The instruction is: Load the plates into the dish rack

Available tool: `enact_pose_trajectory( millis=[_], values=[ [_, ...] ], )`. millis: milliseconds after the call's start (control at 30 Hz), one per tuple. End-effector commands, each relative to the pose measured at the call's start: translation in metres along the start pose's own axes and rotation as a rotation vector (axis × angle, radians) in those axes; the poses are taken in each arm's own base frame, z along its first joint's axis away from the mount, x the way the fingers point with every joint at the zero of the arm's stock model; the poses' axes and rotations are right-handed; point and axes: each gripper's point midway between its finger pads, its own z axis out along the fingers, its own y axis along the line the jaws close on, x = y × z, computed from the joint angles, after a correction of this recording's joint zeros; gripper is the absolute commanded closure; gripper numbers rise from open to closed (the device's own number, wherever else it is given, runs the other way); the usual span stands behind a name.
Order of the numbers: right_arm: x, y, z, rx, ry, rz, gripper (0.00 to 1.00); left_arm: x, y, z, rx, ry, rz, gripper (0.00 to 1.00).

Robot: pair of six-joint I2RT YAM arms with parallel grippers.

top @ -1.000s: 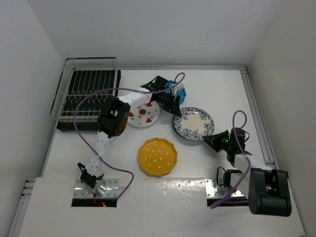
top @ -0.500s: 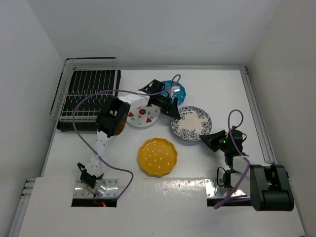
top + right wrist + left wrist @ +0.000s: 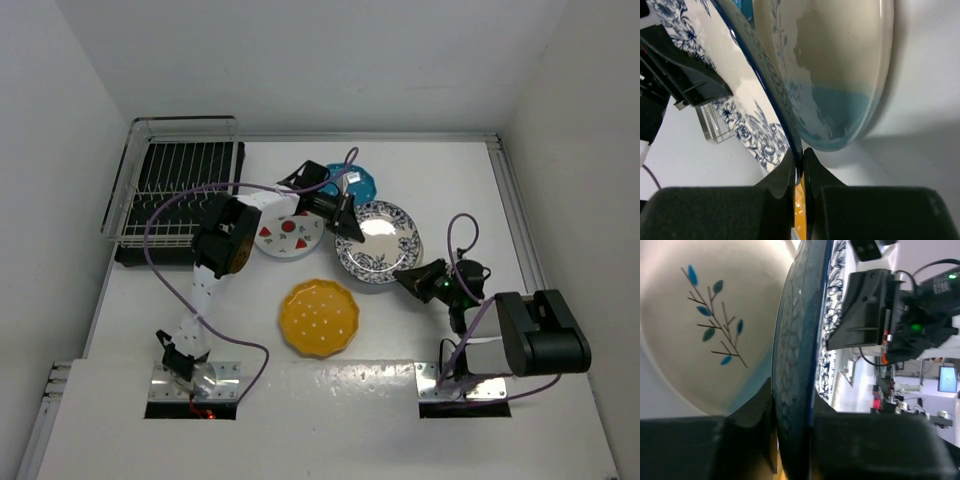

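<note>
The white plate with the blue floral rim (image 3: 380, 245) hangs tilted between both grippers at mid-table. My left gripper (image 3: 346, 221) (image 3: 792, 402) is shut on its far-left rim. My right gripper (image 3: 407, 275) (image 3: 799, 159) is shut on its near-right rim (image 3: 765, 75). The cream-and-light-blue sprig plate (image 3: 705, 325) (image 3: 840, 65) lies right under the floral plate. The teal plate (image 3: 360, 182) sits just behind. The strawberry plate (image 3: 288, 233) and the yellow plate (image 3: 318, 317) lie flat. The silver wire dish rack (image 3: 165, 190) on its black tray stands at the far left, with no plate in it.
A white wall runs close behind the rack and along both sides. A raised rail (image 3: 520, 220) borders the table's right edge. The left arm's purple cable (image 3: 185, 195) loops over the rack's near corner. The right arm's body (image 3: 535, 335) sits at the near right.
My right gripper has carried the floral plate leftward and away from me, tilting it up. My left gripper has closed on the plate's far rim.
</note>
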Motion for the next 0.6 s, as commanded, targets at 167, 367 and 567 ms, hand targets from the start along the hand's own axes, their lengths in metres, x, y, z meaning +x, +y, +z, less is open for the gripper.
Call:
enact_pose_trajectory(
  millis=[167,367,567],
  values=[
    [0.0,0.069,0.002,-0.18,0.077,-0.219,0.73,-0.061,-0.052,-0.049,-0.166,-0.134,0.23,1.0],
    [-0.042,0.06,-0.009,0.087,-0.081,-0.435,0.26,-0.12,-0.075,-0.133,-0.439,-0.318,0.409,1.0],
    [-0.068,0.086,-0.027,0.137,-0.198,-0.543,0.24,-0.165,-0.122,-0.245,-0.721,-0.519,0.566,1.0]
  ],
)
